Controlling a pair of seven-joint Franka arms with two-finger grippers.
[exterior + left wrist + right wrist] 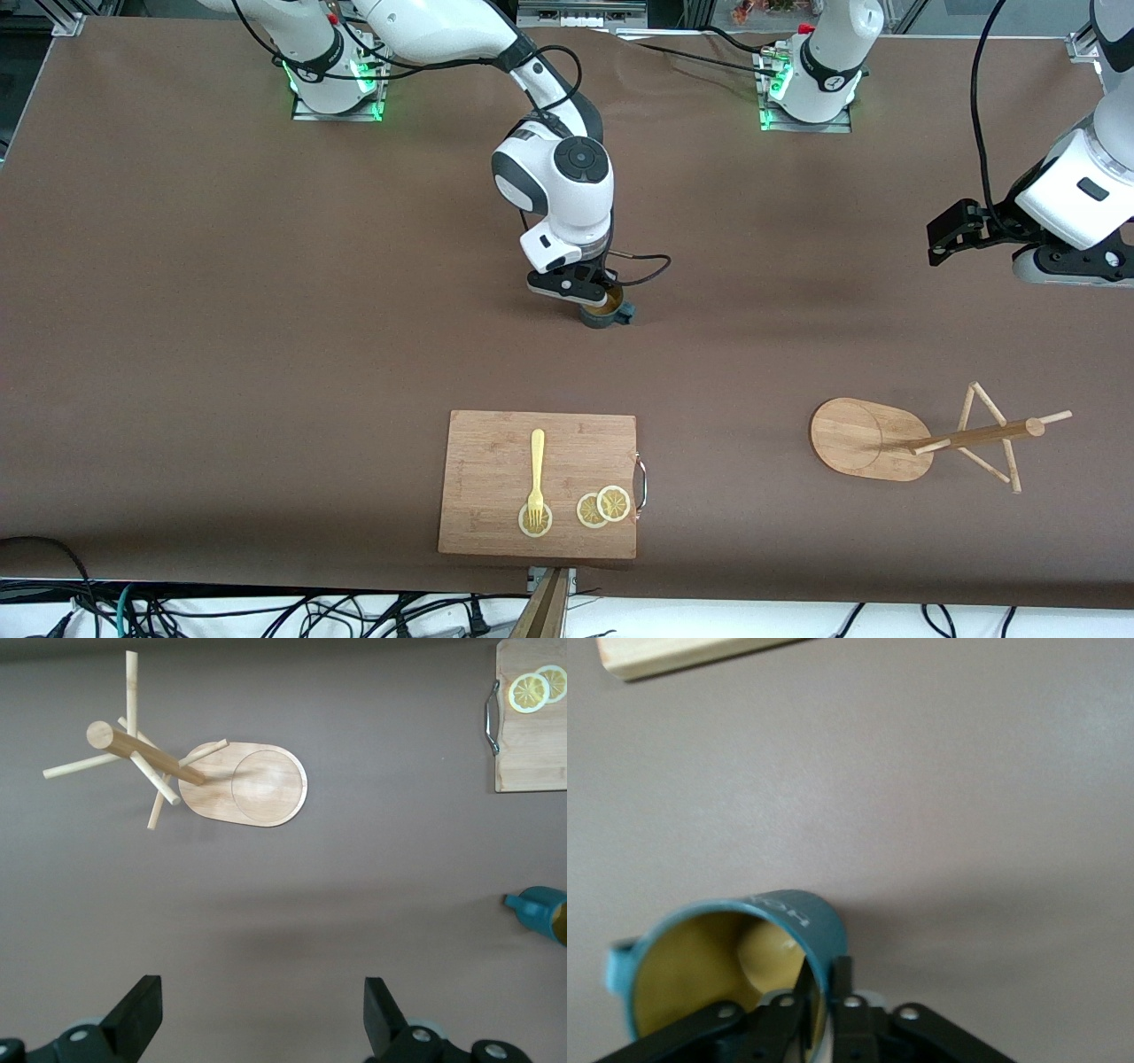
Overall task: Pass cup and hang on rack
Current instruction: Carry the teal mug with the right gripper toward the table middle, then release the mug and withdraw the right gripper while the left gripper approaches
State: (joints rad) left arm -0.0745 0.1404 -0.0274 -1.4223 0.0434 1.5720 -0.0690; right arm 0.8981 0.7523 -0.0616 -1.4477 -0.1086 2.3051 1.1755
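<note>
Cutting board [496, 483]: it lay nearest to the front camera, at the table's near edge, with a metal handle on its side toward the left arm's end.
Fork [536, 474]: a yellow fork lay on the board, its prongs on one lemon slice.
Lemon slices [603, 506]: two more slices lay on the board near the handle, and they overlapped a little.
Rack [939, 438]: the wooden mug tree stood toward the left arm's end of the table, about as near as the board. It had an oval base, a central pole and thin pegs.
Cup [605, 311]: the teal cup rested on the brown table near the middle, farther from the front camera than the board. Its handle pointed toward the left arm's end.
Right gripper [822, 997]: it was down at the cup, with one finger inside the rim and one outside, clamped on the wall.
Left gripper [261, 1014]: it waited in the air over the left arm's end of the table, fingers spread wide, holding nothing.
</note>
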